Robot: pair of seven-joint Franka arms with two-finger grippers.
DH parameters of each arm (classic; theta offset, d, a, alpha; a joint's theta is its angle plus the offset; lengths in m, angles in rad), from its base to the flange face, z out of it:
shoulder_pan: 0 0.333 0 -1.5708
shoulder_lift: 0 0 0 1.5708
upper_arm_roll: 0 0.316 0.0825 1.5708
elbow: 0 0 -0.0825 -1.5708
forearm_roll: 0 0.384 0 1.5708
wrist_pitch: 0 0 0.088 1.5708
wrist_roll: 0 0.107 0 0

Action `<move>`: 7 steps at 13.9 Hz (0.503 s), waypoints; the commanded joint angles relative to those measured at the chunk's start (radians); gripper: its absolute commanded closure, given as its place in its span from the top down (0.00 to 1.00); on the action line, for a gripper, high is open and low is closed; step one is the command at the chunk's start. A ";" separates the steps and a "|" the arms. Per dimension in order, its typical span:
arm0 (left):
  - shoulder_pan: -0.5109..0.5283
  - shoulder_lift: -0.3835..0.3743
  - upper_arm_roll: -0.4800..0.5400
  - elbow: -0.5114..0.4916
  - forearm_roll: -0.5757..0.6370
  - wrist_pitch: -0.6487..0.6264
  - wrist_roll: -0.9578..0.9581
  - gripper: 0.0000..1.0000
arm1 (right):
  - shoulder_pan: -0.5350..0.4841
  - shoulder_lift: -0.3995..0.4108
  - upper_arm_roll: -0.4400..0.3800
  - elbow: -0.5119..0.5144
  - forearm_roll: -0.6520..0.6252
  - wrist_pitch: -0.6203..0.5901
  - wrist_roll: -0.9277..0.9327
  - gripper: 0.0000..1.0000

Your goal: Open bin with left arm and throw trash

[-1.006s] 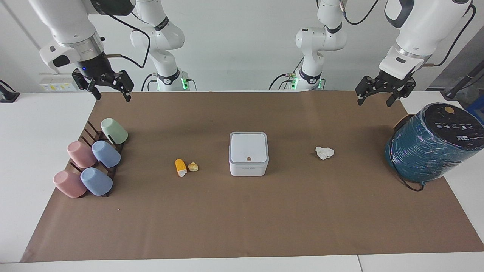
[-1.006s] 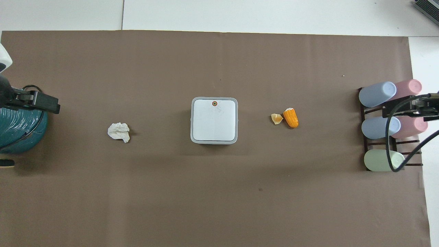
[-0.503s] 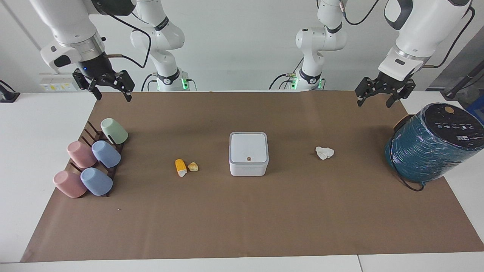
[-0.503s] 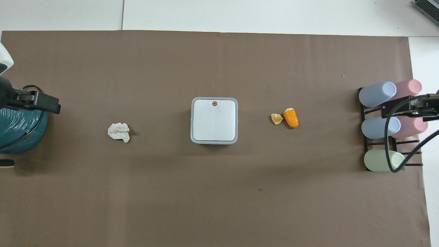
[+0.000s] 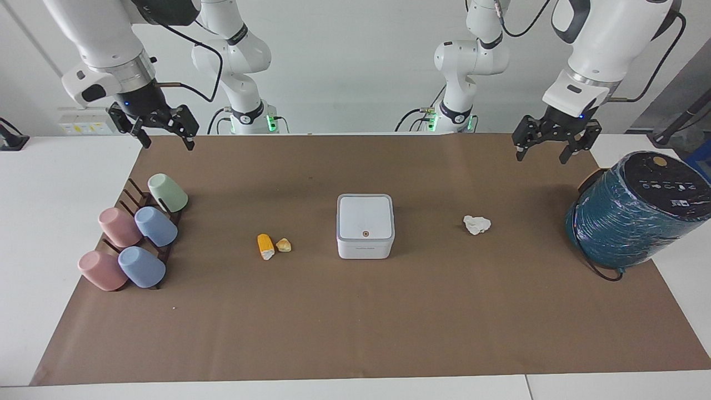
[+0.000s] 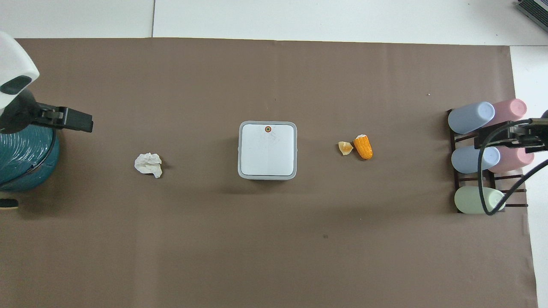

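Left pincer [image 5: 547, 145], fingers spread and empty, hangs at upper right of frame; closed bin [image 5: 365, 225] sits centre frame, down-left of it.

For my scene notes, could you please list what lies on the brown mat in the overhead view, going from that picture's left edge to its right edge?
Teal wrapped cylinder → crumpled white paper wad → bin, lid shut → tiny yellowish lump → orange-yellow piece → rack of pastel cups.

White bin [image 5: 365, 225] with an orange dot [image 5: 365, 233] sits mid-frame on brown paper [image 5: 355, 328]. Pink, blue and green cups [image 5: 136, 233] at left; teal cylinder [image 5: 622, 228] at right.
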 commanded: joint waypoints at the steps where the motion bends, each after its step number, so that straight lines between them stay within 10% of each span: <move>1: -0.086 -0.019 0.009 -0.038 0.013 0.041 -0.043 0.85 | 0.005 -0.015 -0.004 -0.020 -0.008 -0.002 -0.012 1.00; 2: -0.111 -0.013 0.007 -0.040 0.013 0.067 -0.069 0.65 | 0.005 -0.015 -0.004 -0.020 -0.008 -0.002 -0.012 1.00; 7: -0.247 0.055 0.009 -0.043 0.022 0.159 -0.191 0.45 | 0.005 -0.016 -0.004 -0.023 -0.008 -0.002 -0.012 1.00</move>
